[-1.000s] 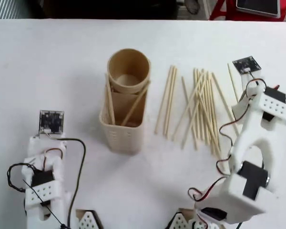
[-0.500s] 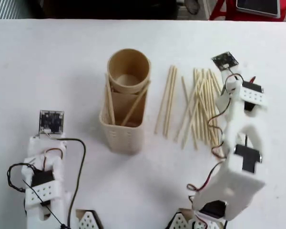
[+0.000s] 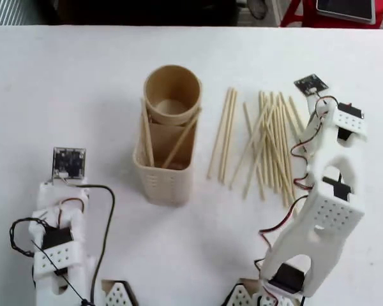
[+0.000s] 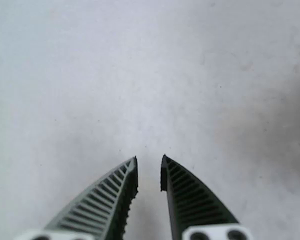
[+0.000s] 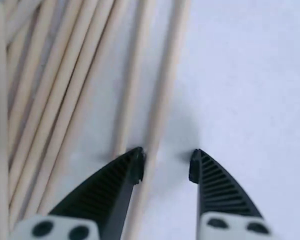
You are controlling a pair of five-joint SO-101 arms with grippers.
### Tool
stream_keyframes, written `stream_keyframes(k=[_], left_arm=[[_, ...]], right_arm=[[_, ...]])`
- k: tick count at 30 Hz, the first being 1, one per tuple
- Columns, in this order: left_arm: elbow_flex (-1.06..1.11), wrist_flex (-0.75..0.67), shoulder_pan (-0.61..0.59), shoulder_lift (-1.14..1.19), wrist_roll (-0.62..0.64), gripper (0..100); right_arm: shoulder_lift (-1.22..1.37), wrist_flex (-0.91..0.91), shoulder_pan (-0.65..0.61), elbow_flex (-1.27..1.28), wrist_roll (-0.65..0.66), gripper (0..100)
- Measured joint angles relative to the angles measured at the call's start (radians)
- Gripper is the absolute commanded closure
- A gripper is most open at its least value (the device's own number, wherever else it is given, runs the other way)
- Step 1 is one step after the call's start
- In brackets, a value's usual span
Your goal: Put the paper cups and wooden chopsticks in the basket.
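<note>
Two wooden chopsticks lean inside the cream basket, which stands left of centre in the high view. At the basket's upper end an upright paper cup sits, its mouth open to the camera and a second rim showing inside it.

The loose chopsticks lie on the white desk right of centre, a small gap from the basket. A few lie together at the left of the group and a thicker, crossed bundle lies to their right.

The right arm rises from the lower right of the high view and ends over the right edge of that bundle. In its wrist view the right pincer is spread open just above the desk. The outermost chopstick runs into the gap, close against one dark finger, while the other finger is over bare desk. Whether the stick touches the finger cannot be told. The rest of the bundle lies outside the gap.

The left arm sits in the lower left of the high view, far from basket and sticks. The left pincer hovers over bare desk, its ribbed fingers a narrow slit apart and holding nothing.
</note>
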Motion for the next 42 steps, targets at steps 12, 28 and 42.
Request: stream_keyframes(k=[12, 28, 42], left_arm=[[0.000, 0.000, 0.000, 0.000, 0.000, 90], [0.000, 0.000, 0.000, 0.000, 0.000, 90], [0.000, 0.000, 0.000, 0.000, 0.000, 90]], right_arm=[[-0.003, 0.048, 0.026, 0.051, 0.038, 84.3], [-0.450, -0.014, -0.011, 0.430, -0.052, 84.0], [-0.480, -0.213, 0.003, 0.623, -0.061, 79.6]])
